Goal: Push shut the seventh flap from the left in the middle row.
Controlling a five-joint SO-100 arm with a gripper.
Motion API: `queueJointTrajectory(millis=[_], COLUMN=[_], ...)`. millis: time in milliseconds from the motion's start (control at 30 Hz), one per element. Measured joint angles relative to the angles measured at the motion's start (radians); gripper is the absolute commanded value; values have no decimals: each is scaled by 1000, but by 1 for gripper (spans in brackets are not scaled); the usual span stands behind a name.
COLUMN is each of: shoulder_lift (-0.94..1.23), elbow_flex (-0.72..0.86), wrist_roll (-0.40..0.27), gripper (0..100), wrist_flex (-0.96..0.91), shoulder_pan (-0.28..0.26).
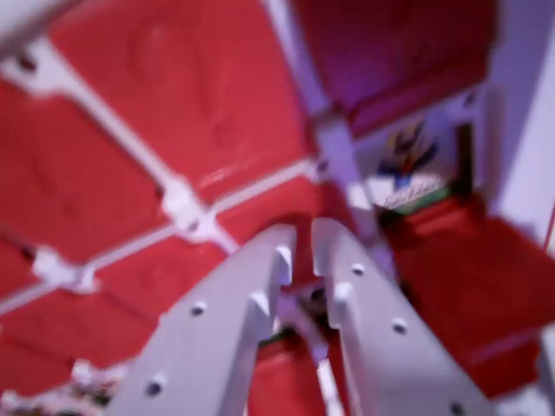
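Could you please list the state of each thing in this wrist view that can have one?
gripper: jaws nearly together, holding nothing, tips close to the board.
raised flap: open, tilted up, picture card uncovered beneath it.
picture card: exposed, too blurred to read.
closed flaps: shut, lying flat at the wrist view's left.
white frame: fixed between flaps.

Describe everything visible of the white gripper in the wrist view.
The white plastic gripper rises from the bottom edge, fairly sharp. Its two broad fingers taper upward, each dotted with small round holes. The tips stand close together with only a narrow gap, nothing visibly between them. They point at the red flap board with its white frame strips, near a partly open flap showing a colourful picture. Contact cannot be judged.
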Motion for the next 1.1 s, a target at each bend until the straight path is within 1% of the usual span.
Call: queueJointTrajectory(millis=[167,367,633,933,1100], shoulder_lift=[201,449,709,974,1114], elbow_flex=[183,354,548,772,896], wrist_roll=[21,21,-15,-21,-48], gripper=[2,2,2,2,2], wrist_flex=[14,14,37,37,37], shoulder_pan=[-28,-34,-38,-86,-110])
